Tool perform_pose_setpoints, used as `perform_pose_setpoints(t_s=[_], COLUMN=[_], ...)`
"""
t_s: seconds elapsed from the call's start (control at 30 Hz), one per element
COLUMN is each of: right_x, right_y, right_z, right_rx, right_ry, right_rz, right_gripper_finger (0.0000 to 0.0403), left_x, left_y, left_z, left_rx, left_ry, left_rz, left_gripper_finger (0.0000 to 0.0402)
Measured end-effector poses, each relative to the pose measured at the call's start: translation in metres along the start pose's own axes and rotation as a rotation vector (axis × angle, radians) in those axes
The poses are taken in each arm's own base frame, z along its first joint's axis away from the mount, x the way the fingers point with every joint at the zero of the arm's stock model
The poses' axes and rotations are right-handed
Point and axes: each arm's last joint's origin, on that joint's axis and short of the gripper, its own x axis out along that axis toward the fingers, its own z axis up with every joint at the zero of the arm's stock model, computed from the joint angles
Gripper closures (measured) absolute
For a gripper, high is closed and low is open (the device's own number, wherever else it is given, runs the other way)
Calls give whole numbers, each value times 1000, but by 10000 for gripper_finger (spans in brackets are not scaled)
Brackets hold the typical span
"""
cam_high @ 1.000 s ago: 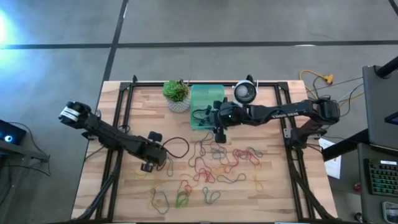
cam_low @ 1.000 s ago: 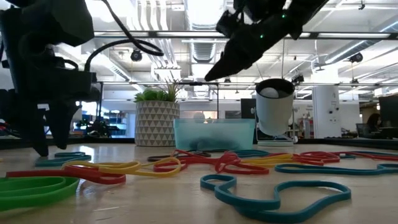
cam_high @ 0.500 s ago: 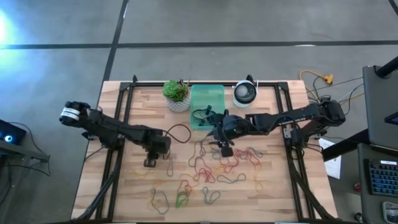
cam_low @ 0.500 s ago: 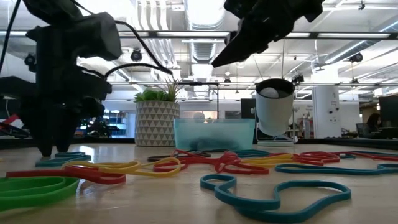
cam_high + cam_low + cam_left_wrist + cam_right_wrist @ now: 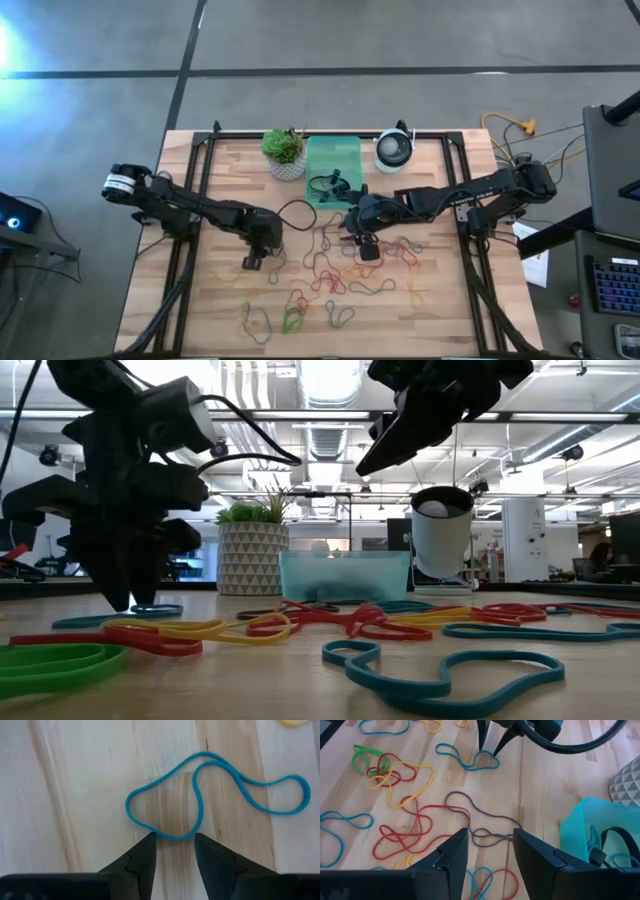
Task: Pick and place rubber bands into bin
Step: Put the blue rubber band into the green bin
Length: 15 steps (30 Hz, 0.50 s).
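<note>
Bin [image 5: 333, 160] at table's 12 o'clock holds few bands; most rubber bands [image 5: 345, 265] lie on table. Left gripper [image 5: 173, 851] open, straddling blue band [image 5: 200, 795]. Right gripper [image 5: 489, 851] open, empty, over grey band [image 5: 480, 820].

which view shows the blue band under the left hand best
The left wrist view: the blue rubber band fills the picture, its loop lying between the open left hand's fingertips. The right wrist view shows it smaller and farther off. The low view shows only a thin edge-on strip. In the high view most of it shows, but small, just right of the left gripper.
</note>
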Motion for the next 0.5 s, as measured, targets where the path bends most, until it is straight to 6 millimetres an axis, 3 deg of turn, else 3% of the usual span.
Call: perform_pose_setpoints(t_s=[0.5], right_x=[0], right_y=[1], right_z=[-1], right_rx=[25], right_ry=[11], right_rz=[2], right_gripper_finger=[253], left_x=[1], left_y=[0], left_z=[8], left_rx=[-138], left_ry=[-103], left_rz=[-5], left_gripper_finger=[281])
